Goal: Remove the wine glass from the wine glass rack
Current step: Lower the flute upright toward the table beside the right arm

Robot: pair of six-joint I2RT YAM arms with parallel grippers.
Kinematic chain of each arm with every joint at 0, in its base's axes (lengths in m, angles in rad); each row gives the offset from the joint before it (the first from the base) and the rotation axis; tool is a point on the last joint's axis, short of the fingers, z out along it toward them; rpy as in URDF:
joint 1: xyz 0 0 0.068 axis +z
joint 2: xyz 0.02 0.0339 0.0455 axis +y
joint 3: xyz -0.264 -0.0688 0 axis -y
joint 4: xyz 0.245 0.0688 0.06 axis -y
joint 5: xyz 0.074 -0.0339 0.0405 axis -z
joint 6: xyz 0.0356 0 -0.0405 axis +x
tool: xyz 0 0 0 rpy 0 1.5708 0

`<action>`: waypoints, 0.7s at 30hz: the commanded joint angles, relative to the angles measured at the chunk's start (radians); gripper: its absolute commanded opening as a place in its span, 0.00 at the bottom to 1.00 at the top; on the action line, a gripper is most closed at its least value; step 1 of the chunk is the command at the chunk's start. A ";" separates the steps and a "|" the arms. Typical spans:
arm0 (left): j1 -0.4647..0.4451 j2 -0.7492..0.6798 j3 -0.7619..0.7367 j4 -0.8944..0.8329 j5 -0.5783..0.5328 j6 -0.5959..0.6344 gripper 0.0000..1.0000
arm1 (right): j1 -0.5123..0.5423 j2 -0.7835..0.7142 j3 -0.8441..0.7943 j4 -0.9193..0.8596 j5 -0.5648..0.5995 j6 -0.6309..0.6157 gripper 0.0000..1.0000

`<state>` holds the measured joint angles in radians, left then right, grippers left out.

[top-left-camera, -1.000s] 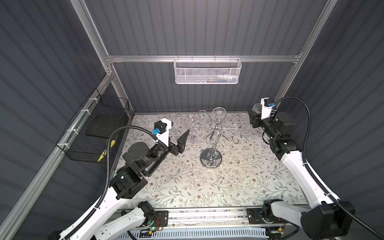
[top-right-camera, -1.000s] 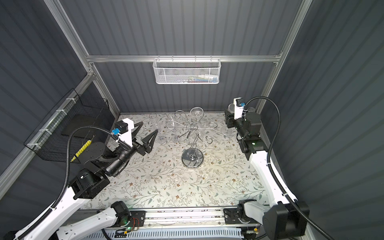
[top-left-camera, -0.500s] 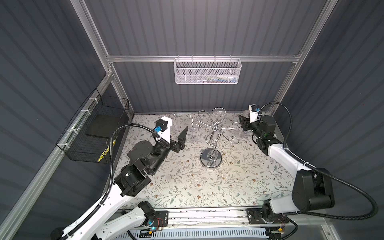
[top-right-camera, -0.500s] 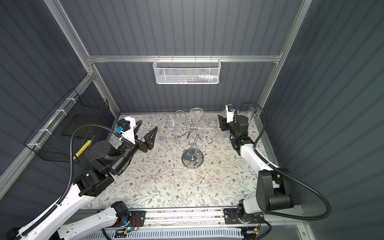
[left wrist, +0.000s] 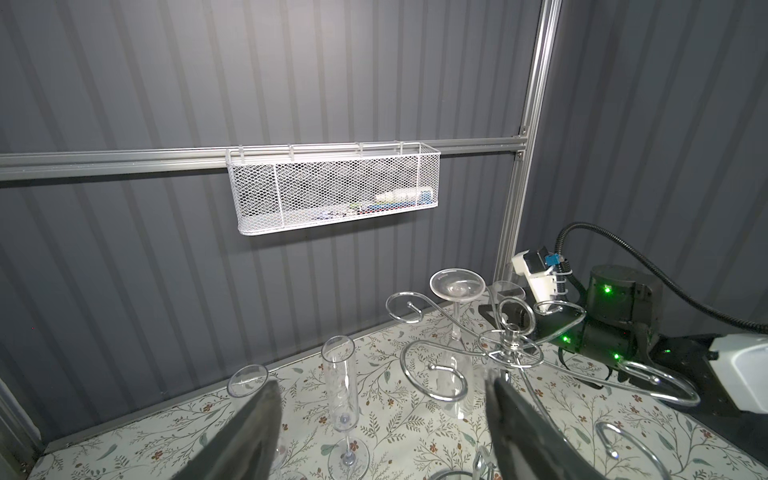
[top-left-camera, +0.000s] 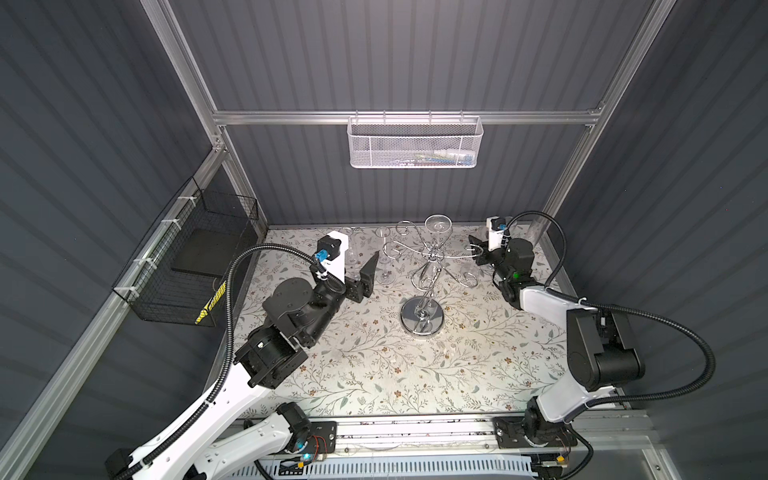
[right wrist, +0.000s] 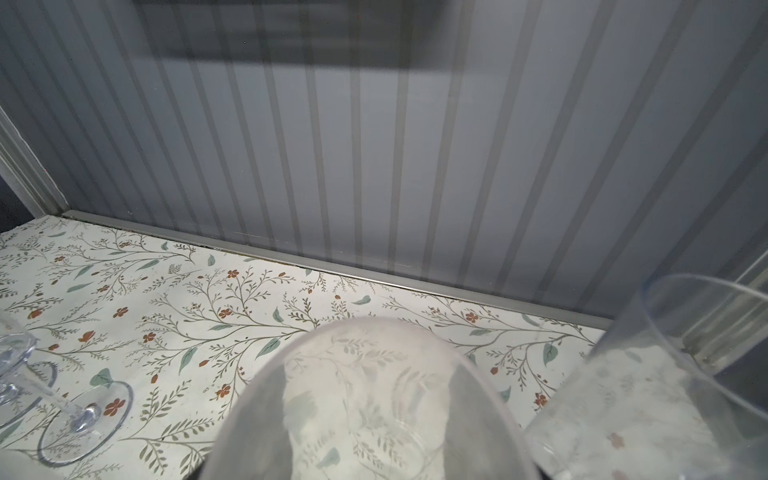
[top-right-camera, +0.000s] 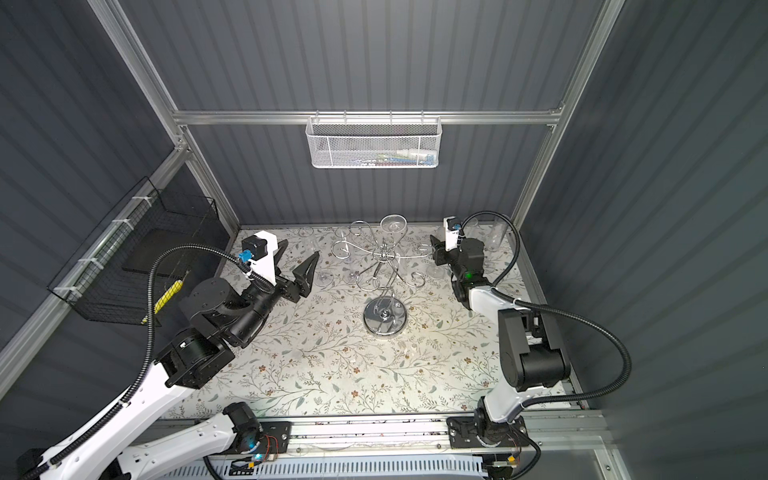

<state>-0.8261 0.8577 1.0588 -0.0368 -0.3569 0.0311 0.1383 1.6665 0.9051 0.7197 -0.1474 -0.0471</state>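
Chrome wire curls form the wine glass rack (top-left-camera: 420, 320), which stands on its round mirror base near the middle of the floral-patterned table (top-left-camera: 374, 368). The wine glass (top-left-camera: 438, 225) hangs upside down from a scroll arm on the rack's far side, close to the back wall. Its foot is on top and its bowl points down; the left wrist view shows the stem passing down through the curl.

The left hand (top-right-camera: 296, 262) sits left of the rack, clear of it. Its two dark fingers are spread wide with nothing between them. Beyond it, two clear flutes (left wrist: 340, 384) stand upright on the table near the back edge.

The right hand (top-left-camera: 477, 250) is on the rack's right side, just beside the tip of a scroll arm. In the right wrist view a rounded clear glass bowl (right wrist: 374, 399) fills the foreground, with a straight-sided clear tumbler (right wrist: 665, 374) next to it. This hand stands partly open, but I cannot tell whether it grips anything.

A white mesh basket (top-left-camera: 415, 143) hangs on the back rail.
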 commanded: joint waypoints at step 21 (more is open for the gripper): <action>-0.004 0.000 -0.004 0.035 -0.011 -0.018 0.79 | 0.011 0.107 0.004 0.136 0.041 0.004 0.44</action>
<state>-0.8261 0.8688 1.0588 -0.0212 -0.3565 0.0257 0.1440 1.7603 0.9035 0.8085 -0.1192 -0.0422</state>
